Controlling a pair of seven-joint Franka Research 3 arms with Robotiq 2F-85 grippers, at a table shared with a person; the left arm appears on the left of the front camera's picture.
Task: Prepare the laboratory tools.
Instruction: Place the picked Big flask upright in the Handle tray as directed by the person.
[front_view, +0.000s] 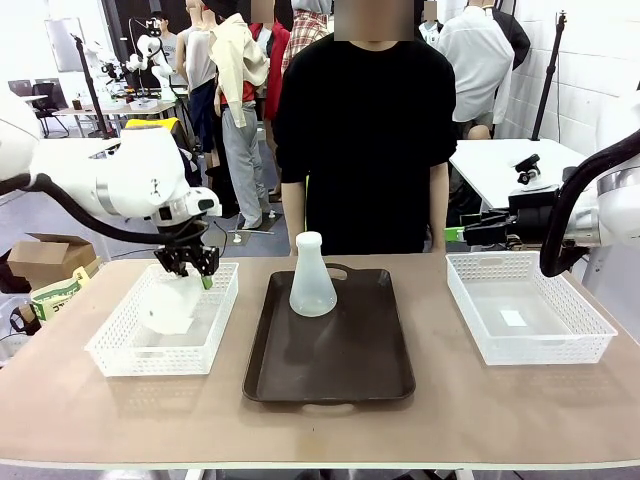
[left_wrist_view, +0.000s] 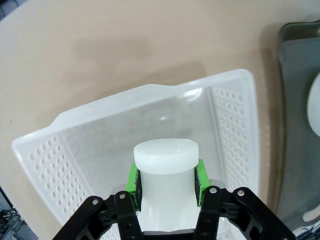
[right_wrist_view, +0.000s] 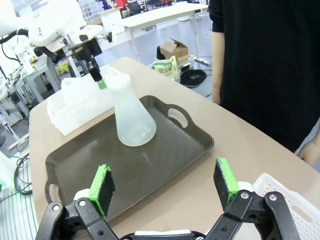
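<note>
Left wrist view: left gripper (left_wrist_view: 167, 182) clamps a flask (left_wrist_view: 166, 172) neck over the basket (left_wrist_view: 150, 95); smooth plastic could slip. Right gripper (right_wrist_view: 165, 187) gapes empty.

the left gripper (left_wrist_view: 167, 182) rises from six o'clock, its black linkages spreading to five and seven o'clock. its two green pads (left_wrist_view: 131, 178) press against opposite sides of the narrow neck of a frosted-white flask (left_wrist_view: 166, 167), just below the flat round rim. the flask's neck points toward twelve o'clock, and its body is hidden behind the fingers. beyond it lies a white mesh basket (left_wrist_view: 150, 95) with perforated side walls, its far rim running from nine toward two o'clock on a tan table (left_wrist_view: 100, 45). at three o'clock the edge of a dark tray (left_wrist_view: 295, 125) shows, with a pale rounded object (left_wrist_view: 315, 107) cut off by the frame.
</note>
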